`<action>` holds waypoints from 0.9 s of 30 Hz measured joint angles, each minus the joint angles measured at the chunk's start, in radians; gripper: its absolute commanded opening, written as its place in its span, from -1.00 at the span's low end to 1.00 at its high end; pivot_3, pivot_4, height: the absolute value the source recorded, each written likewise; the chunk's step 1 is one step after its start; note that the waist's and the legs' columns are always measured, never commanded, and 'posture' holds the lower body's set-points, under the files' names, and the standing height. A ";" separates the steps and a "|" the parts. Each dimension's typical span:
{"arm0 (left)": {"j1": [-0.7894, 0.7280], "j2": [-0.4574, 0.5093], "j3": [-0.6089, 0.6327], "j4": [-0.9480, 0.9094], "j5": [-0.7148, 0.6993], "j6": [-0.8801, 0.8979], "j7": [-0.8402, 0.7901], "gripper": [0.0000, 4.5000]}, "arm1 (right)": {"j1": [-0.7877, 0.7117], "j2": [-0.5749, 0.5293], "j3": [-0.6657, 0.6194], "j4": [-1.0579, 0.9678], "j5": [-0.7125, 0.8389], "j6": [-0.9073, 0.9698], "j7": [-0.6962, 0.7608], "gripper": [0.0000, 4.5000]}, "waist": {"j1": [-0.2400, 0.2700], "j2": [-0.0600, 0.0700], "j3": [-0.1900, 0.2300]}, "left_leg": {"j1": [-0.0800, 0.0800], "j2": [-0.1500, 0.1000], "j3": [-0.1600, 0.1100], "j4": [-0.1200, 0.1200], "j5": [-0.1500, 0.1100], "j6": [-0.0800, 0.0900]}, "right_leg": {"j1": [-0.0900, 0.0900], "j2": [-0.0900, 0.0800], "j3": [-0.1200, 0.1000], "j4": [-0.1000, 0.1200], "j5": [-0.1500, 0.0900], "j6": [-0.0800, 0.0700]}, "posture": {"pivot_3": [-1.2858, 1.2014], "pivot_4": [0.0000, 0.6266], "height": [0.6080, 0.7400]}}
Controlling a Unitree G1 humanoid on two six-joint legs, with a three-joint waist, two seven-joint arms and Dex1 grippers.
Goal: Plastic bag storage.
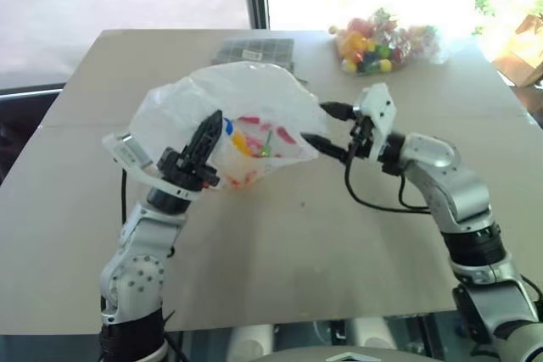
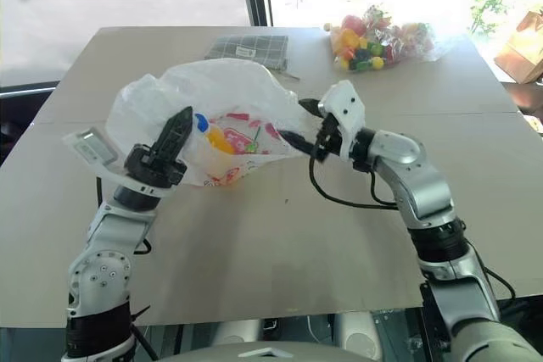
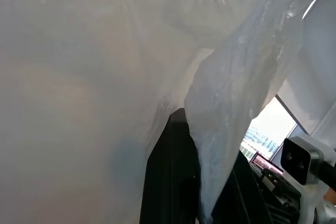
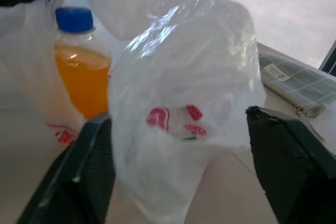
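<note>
Gathering the plastic bag (image 1: 225, 116) evenly seems key here, so it folds down without slipping. It's held up over the counter (image 1: 280, 243) middle. Left claw (image 1: 202, 148) is clenched on its film; right claw (image 1: 325, 131) gapes around a bunched fold, not pinching yet.

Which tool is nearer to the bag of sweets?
Right. The right tool is at the plastic bag, closer to the bag of sweets; the left tool is farther away.
</note>
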 measured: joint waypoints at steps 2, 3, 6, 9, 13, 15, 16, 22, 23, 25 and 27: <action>0.010 0.000 0.002 0.000 0.001 0.000 0.000 -1.00 | -0.015 0.003 -0.010 0.003 0.004 -0.001 -0.007 -0.23 | 0.003 0.000 0.000 | 0.000 0.000 0.000 0.000 0.000 0.000 | 0.000 0.000 0.000 0.000 0.000 0.000 | 0.03 -0.52 1.00; 0.010 0.000 0.002 0.000 0.004 0.000 0.001 -1.00 | -0.019 0.003 -0.017 0.003 0.007 -0.001 -0.007 -0.44 | 0.005 0.000 0.000 | 0.000 0.001 -0.001 0.000 0.000 0.000 | 0.000 0.000 -0.001 0.000 0.000 0.000 | 0.03 -0.52 1.00; 0.010 0.001 0.002 0.000 0.007 0.000 0.004 -1.00 | -0.019 0.001 -0.046 0.003 0.040 0.020 0.002 -0.96 | 0.004 0.000 0.000 | 0.000 0.001 0.000 0.000 0.000 0.000 | 0.000 -0.001 -0.001 0.000 0.000 0.000 | 0.03 -0.52 1.00; 0.007 0.036 0.003 0.000 0.007 0.018 0.003 -1.00 | -0.018 -0.015 -0.093 -0.002 0.145 0.122 0.030 -0.96 | 0.003 0.000 0.000 | 0.000 0.002 -0.001 0.000 0.000 0.000 | 0.000 0.000 -0.001 0.000 0.000 0.000 | 0.03 -0.52 1.00; -0.048 0.125 0.013 0.018 -0.023 0.080 -0.001 -1.00 | -0.033 -0.058 -0.183 -0.003 0.329 0.305 0.056 -0.96 | 0.003 0.000 0.000 | 0.000 0.002 -0.001 0.000 0.000 0.000 | 0.000 -0.001 -0.001 0.000 0.000 0.000 | 0.03 -0.52 1.00; -0.121 0.179 0.018 0.060 -0.061 0.132 -0.002 -1.00 | -0.078 -0.054 -0.261 0.023 0.471 0.411 0.045 -0.96 | 0.002 -0.001 0.001 | 0.000 0.002 -0.001 0.000 0.000 0.000 | 0.000 0.000 -0.001 0.001 0.000 0.000 | 0.03 -0.52 1.00; -0.173 0.205 0.018 0.093 -0.082 0.162 -0.003 -1.00 | -0.119 -0.041 -0.308 0.058 0.539 0.446 0.022 -0.96 | 0.002 -0.001 0.002 | 0.000 0.001 -0.001 0.001 0.000 0.000 | 0.000 0.000 -0.001 0.002 0.000 0.000 | 0.03 -0.52 1.00; -0.621 0.331 0.058 0.351 -0.201 0.291 -0.037 -1.00 | -0.394 0.010 -0.575 0.304 0.826 0.501 -0.193 -0.96 | 0.003 -0.005 0.007 | -0.002 0.000 -0.001 0.001 0.001 -0.001 | 0.000 0.001 -0.001 0.000 0.000 0.000 | 0.03 -0.52 1.00; -0.690 0.336 0.061 0.417 -0.207 0.308 -0.041 -1.00 | -0.413 0.014 -0.605 0.343 0.857 0.500 -0.216 -0.96 | 0.003 -0.005 0.008 | -0.004 0.000 -0.001 0.001 0.001 -0.001 | -0.001 0.001 -0.002 0.000 0.000 0.000 | 0.03 -0.52 1.00; -0.740 0.342 0.076 0.463 -0.210 0.314 -0.047 -1.00 | -0.428 0.014 -0.627 0.367 0.881 0.498 -0.235 -0.96 | 0.001 -0.005 0.008 | -0.006 0.000 0.000 -0.001 0.003 -0.004 | -0.004 0.000 -0.001 -0.001 0.000 0.000 | 0.03 -0.52 1.00; -0.829 0.343 0.081 0.582 -0.204 0.333 -0.078 -1.00 | -0.447 0.001 -0.646 0.397 0.888 0.485 -0.243 -0.96 | -0.001 -0.004 0.009 | -0.012 0.000 -0.001 -0.001 0.003 -0.005 | -0.010 0.001 -0.002 0.000 0.000 0.001 | 0.03 -0.52 1.00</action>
